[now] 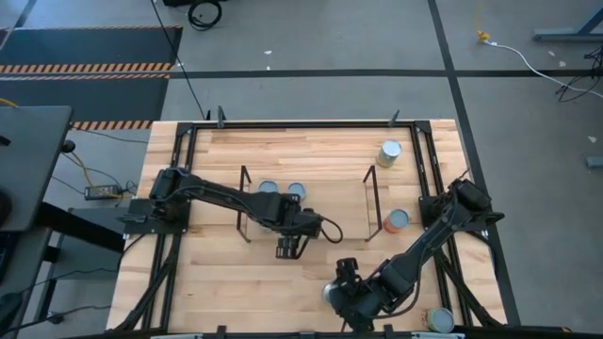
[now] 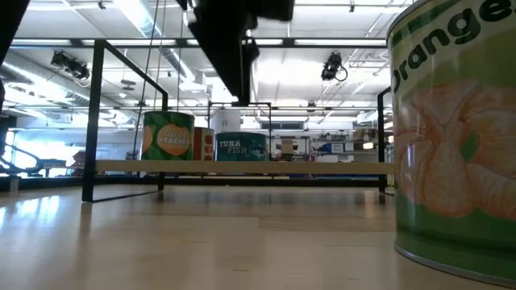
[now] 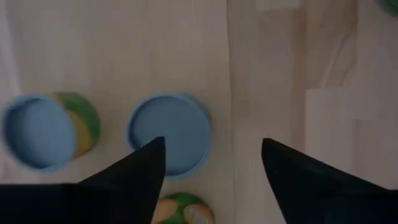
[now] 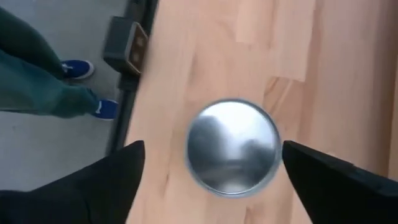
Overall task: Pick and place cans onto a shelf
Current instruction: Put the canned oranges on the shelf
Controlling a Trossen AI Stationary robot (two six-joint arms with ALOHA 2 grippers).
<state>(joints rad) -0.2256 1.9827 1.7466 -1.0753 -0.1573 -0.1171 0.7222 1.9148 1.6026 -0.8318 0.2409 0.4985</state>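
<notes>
Silver-topped can (image 4: 233,148) sits between the right hand's (image 4: 211,168) spread fingers.

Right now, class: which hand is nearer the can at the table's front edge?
Right. The right hand hovers open directly over that can; the left hand is open, farther back at the shelf.
</notes>
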